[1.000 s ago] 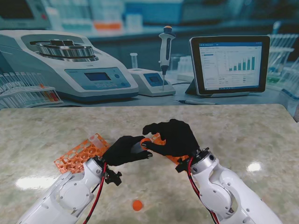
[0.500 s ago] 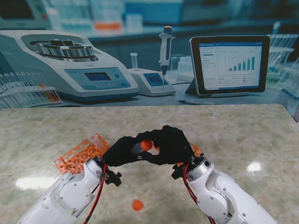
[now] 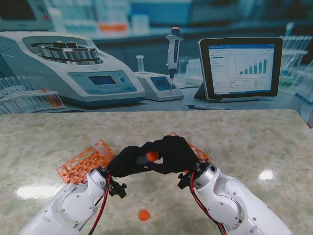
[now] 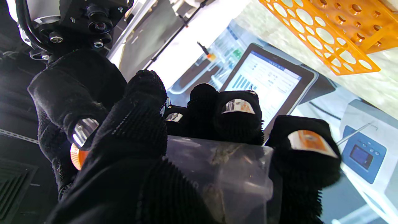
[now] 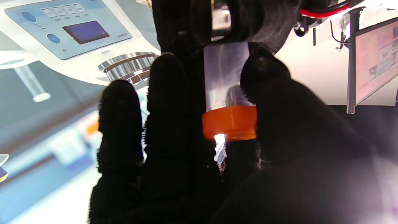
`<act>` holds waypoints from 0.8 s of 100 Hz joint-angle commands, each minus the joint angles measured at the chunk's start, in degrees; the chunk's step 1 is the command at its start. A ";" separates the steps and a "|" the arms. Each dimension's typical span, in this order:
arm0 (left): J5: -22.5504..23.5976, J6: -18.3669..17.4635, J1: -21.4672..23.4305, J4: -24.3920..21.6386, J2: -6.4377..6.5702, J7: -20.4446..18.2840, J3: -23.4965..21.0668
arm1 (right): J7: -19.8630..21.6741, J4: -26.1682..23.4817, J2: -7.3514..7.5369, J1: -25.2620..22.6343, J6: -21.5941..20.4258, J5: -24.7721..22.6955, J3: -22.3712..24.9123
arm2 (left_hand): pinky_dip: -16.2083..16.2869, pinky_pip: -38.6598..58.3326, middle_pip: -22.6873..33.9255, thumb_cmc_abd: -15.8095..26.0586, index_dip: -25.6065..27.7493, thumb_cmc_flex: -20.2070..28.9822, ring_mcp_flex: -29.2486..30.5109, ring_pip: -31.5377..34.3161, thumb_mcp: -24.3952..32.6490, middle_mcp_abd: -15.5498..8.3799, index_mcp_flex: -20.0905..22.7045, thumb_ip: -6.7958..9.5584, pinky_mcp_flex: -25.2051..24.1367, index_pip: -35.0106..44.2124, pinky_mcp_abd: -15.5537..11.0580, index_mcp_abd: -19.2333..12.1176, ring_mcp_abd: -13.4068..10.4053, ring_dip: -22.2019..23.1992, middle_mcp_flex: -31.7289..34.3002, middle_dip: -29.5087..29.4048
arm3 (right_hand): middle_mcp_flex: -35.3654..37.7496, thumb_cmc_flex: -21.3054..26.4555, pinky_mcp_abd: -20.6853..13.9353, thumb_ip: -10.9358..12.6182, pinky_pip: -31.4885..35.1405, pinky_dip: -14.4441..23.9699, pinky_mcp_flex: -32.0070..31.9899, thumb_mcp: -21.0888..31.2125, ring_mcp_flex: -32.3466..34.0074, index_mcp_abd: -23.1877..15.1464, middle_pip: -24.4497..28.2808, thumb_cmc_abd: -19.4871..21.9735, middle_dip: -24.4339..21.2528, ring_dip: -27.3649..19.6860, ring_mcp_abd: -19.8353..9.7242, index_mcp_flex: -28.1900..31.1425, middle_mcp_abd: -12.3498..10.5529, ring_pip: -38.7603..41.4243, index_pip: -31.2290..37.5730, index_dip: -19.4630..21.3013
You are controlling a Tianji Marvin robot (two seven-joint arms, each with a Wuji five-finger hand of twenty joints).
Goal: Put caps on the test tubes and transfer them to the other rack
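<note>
Over the last second the right hand (image 3: pixel 172 152) has closed in on the left hand (image 3: pixel 128 160), so the orange cap (image 5: pixel 229 123) it pinches now sits on the tube (image 4: pixel 222 177) the left hand grips above mid-counter, still being screwed on and not yet rack-ready.

No legible text in any view. Tablet screen (image 3: pixel 240 65) beyond the hands: bar chart and text lines, too small to read. Centrifuge panel (image 5: pixel 70 29): lit display, round buttons, a small word beside the display blurred past reading.
</note>
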 commanded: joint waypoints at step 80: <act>0.02 -0.88 0.48 -2.16 -0.41 0.45 -0.01 | 6.90 2.75 -0.13 2.37 -5.99 7.05 -0.50 | 1.16 -2.54 -4.74 2.39 -2.30 -0.63 -2.03 -6.82 -0.22 -2.57 -1.74 -0.84 -4.45 -1.06 1.34 -4.31 1.15 -1.12 -1.85 -2.40 | 10.57 -1.05 -2.17 6.86 13.09 5.93 12.36 34.68 5.56 -8.53 8.00 1.56 9.63 9.00 -1.75 16.92 -7.12 25.45 3.32 20.86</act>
